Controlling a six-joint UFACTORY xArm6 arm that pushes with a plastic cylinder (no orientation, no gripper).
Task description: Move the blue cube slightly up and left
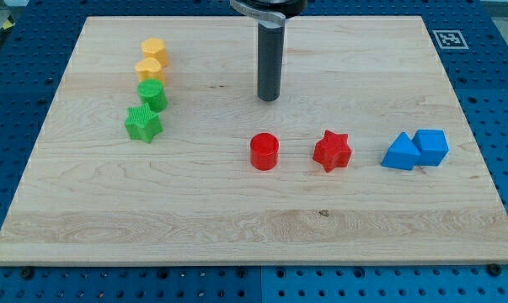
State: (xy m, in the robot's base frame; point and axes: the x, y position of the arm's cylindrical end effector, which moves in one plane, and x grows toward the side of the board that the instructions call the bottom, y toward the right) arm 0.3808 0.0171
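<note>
The blue cube (431, 146) sits on the wooden board at the view's right, touching a blue triangular block (400, 152) on its left. My tip (269, 98) rests on the board near the top centre, far to the left of and above the blue cube. It stands above the red cylinder (264, 151) and touches no block.
A red star (332, 151) lies between the red cylinder and the blue blocks. At the view's left, in a column: two yellow blocks (153, 50) (149, 68), a green cylinder-like block (152, 93) and a green star (142, 124). The board's right edge (481, 151) is near the blue cube.
</note>
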